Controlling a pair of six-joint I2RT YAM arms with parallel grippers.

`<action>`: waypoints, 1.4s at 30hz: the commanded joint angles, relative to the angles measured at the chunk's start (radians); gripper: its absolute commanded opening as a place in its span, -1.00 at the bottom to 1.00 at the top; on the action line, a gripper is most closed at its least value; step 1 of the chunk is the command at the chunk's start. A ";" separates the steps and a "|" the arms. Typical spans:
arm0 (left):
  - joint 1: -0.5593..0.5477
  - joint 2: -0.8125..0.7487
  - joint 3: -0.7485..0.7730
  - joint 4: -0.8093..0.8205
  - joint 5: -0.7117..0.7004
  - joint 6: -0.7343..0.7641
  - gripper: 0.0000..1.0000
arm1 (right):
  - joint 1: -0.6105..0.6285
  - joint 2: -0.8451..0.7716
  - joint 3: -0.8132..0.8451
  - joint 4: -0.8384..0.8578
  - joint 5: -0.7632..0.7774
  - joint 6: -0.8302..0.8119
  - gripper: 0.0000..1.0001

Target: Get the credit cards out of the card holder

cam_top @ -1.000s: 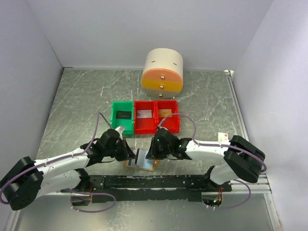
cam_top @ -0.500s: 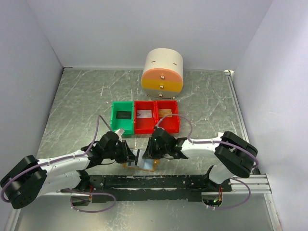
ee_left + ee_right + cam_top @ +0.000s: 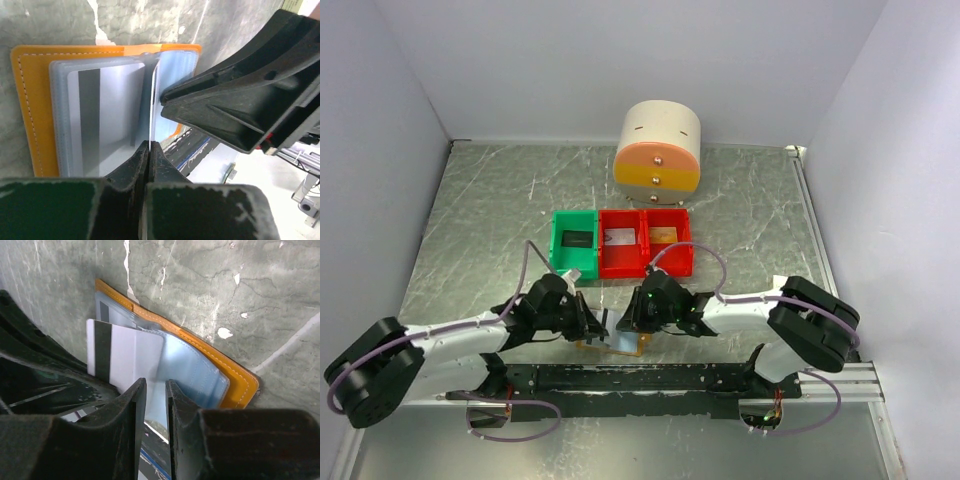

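Where the left hand [image 3: 149,150] pinches, a grey card [image 3: 130,352] juts from the holder [image 3: 235,385]

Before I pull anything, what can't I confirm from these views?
Left wrist: left gripper shut on a thin pale edge, seen edge-on; card or sleeve unclear.
Right wrist: right gripper fingers hide whether it grips the card holder.
Top external: both grippers cover most of the card holder.
Gold card: identifiable in no view.

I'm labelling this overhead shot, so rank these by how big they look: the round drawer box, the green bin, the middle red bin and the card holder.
1. Round drawer box
2. Green bin and middle red bin: look alike, unranked
3. Card holder, partly hidden
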 commanded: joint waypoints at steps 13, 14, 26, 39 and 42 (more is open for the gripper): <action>0.003 -0.416 0.228 -0.749 -0.399 0.071 -0.86 | -0.012 -0.107 0.195 -0.345 0.054 -0.233 -0.46; 0.003 -0.434 0.240 -0.773 -0.416 0.069 -0.86 | -0.011 -0.095 0.212 -0.335 0.037 -0.240 -0.46; 0.002 -0.480 0.297 -0.813 -0.425 0.093 -0.86 | 0.035 0.145 0.265 -0.352 0.082 -0.179 -0.54; 0.003 -0.450 0.285 -0.690 -0.350 0.122 -0.86 | 0.035 -0.069 0.200 -0.202 0.105 -0.281 -0.38; 0.003 -0.460 0.290 -0.727 -0.383 0.120 -0.87 | 0.036 -0.171 0.135 -0.202 0.156 -0.274 -0.36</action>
